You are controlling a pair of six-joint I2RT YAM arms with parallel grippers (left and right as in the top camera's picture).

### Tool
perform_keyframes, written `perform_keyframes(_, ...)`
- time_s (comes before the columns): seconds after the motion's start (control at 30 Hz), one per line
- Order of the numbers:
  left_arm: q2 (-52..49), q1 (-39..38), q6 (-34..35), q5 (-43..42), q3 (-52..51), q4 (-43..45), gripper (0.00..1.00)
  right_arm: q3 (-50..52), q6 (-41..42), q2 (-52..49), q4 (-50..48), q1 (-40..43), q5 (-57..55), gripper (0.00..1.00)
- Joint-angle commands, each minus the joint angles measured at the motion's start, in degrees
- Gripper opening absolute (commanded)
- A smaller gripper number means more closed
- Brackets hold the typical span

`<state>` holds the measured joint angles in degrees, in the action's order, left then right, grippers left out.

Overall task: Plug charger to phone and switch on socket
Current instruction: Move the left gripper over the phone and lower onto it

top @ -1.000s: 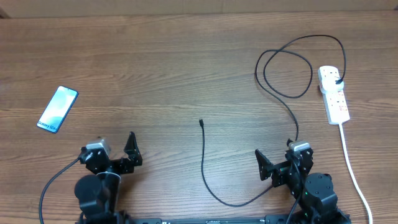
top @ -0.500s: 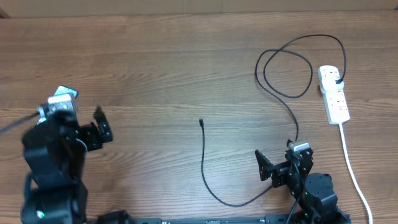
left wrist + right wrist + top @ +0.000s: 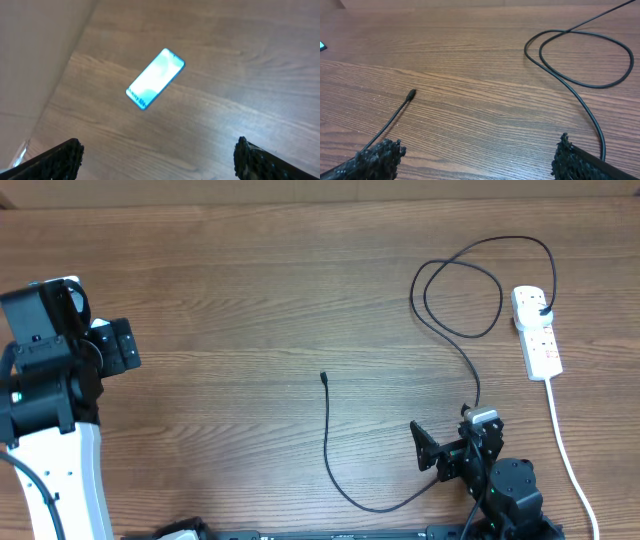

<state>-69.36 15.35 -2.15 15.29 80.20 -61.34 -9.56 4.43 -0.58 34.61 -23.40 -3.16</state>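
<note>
Progress: early, judging by the layout; nothing is joined to the phone [image 3: 155,78] yet
Done so far: the plug [image 3: 543,310] of the charger [image 3: 328,420] appears to sit in the far end of the socket [image 3: 537,332], at the right side of the worktop [image 3: 250,300]
Left to do: bring the connector tip [image 3: 324,377] to the phone, push it in, then press the socket's switch; the switch is too small to tell whether it is on or off
Phone: lies flat at the far left of the worktop with its screen lit, well apart from the connector tip; in the overhead view the left arm hides it
Charger: thin black cable looping from the socket, past the right arm, to a loose tip near the middle of the worktop
Left arm: raised high at the left edge, its wrist turned down so the phone is below and ahead of it
Left tool [image 3: 157,147]: fingers spread wide, holding nothing, well above the phone
Right arm: folded low at the near edge, facing the worktop's middle
Right tool [image 3: 477,149]: fingers spread wide, holding nothing; the cable runs just beside it, not gripped
</note>
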Motion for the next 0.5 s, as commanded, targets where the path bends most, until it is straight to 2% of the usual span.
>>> perform_keyframes(0.0, -0.6, 1.6, -1.5, -0.6, 1.4, -0.3, 0.99, 0.8, -0.4, 0.4, 0.9, -0.3, 0.3, 1.00)
perform_keyframes(0.47, -0.7, 3.0, -1.6, -1.4, 1.4, -1.2, 0.99, 0.8, -0.4, 0.3, 1.1, -0.3, 0.3, 1.00)
